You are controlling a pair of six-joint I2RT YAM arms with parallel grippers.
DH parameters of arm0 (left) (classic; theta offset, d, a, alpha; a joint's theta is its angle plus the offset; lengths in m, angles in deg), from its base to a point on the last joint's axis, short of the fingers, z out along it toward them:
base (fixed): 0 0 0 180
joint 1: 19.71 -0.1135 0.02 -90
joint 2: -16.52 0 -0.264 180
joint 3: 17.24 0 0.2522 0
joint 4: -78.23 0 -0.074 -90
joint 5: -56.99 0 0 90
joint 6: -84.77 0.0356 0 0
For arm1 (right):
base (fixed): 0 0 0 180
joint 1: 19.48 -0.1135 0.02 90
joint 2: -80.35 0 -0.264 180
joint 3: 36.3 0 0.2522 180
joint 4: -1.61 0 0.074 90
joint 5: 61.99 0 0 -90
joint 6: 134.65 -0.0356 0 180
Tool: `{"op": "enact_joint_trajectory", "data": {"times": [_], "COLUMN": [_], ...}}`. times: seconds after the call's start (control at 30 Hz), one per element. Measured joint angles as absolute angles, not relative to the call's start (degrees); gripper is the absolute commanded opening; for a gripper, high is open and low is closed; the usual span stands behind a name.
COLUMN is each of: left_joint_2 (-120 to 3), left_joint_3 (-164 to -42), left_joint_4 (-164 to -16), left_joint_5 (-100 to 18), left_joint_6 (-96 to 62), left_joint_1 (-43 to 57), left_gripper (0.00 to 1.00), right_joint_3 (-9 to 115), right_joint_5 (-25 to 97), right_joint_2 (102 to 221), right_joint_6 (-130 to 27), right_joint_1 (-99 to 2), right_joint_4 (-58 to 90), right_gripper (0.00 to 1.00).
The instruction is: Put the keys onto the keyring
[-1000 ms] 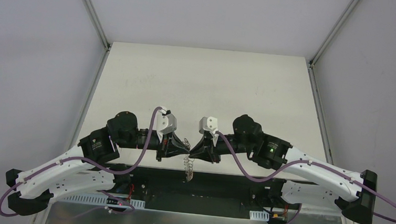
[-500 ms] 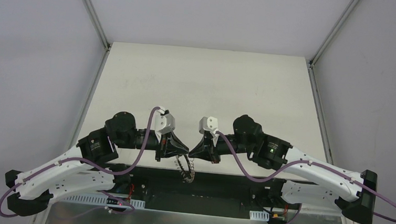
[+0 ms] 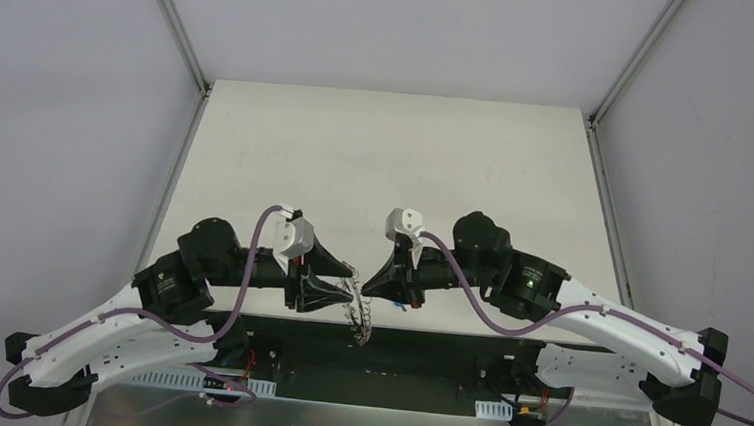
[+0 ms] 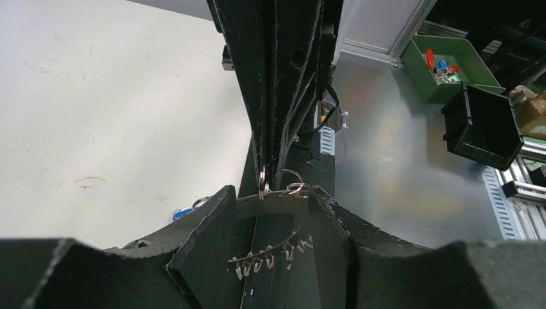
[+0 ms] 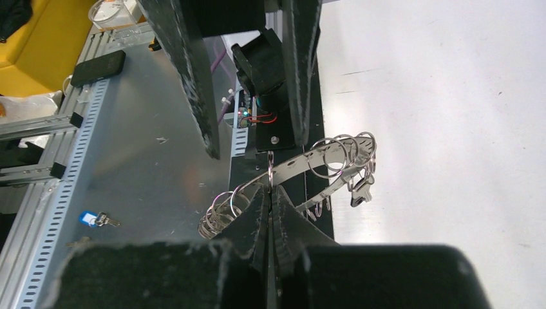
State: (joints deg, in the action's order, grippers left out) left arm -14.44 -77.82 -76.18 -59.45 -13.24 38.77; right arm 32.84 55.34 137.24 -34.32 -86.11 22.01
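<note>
The right pincer (image 5: pixel 271 193) is clamping fully shut on one wire loop of the keyring (image 5: pixel 291 163), holding it up mid-frame. The left pincer (image 4: pixel 272 192) is standing partly open, its fingers (image 4: pixel 206 225) straddling the ring; whether they are touching it I cannot tell. What looks like a small silver key (image 5: pixel 360 190) is hanging at the ring's right end. A blue-tagged key (image 5: pixel 91 219) is lying on grey metal, lower left.

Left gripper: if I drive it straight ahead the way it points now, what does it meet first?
Most likely the keyring, which sits between the left gripper's open fingers. Just beyond it is the right gripper, shut on that ring. Depth is hard to judge, but the gap looks small.
</note>
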Motion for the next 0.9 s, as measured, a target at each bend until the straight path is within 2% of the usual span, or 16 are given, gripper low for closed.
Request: {"op": "enact_joint_trajectory", "data": {"times": [0.9], "left_joint_2": [-15.57], "left_joint_3": [-76.21], "left_joint_4": [-79.19], "left_joint_5": [-59.58], "left_joint_6": [-13.04], "left_joint_1": [38.77], "left_gripper": [0.45], "right_joint_3": [36.07], "right_joint_5": [57.88], "right_joint_2": [138.57], "right_joint_6": [-40.07], "right_joint_1": [-86.11], "right_joint_4": [25.7], "right_gripper": [0.0]}}
